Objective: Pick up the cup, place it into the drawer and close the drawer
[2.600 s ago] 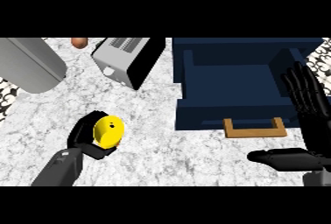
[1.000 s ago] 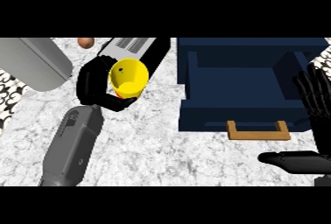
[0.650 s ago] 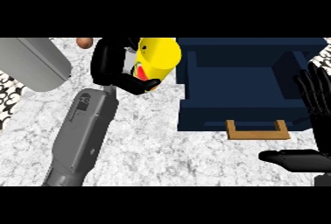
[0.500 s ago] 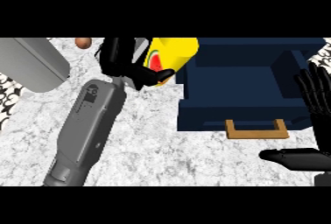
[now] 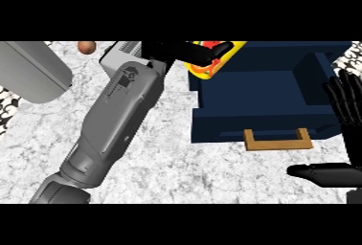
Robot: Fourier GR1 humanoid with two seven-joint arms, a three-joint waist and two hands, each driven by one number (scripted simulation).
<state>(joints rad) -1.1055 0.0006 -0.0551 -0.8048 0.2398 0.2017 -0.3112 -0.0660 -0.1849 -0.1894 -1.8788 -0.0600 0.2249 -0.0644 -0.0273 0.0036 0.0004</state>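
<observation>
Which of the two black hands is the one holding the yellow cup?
The left hand, up at the corner of the blue drawer, is curled round the cup. The right hand rests open at the right edge, holding nothing.

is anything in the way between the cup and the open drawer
Nothing visible does. The cup, held in the left hand, is at the left rim of the open drawer, and nothing shows inside it. The right hand rests open at its right side.
</observation>
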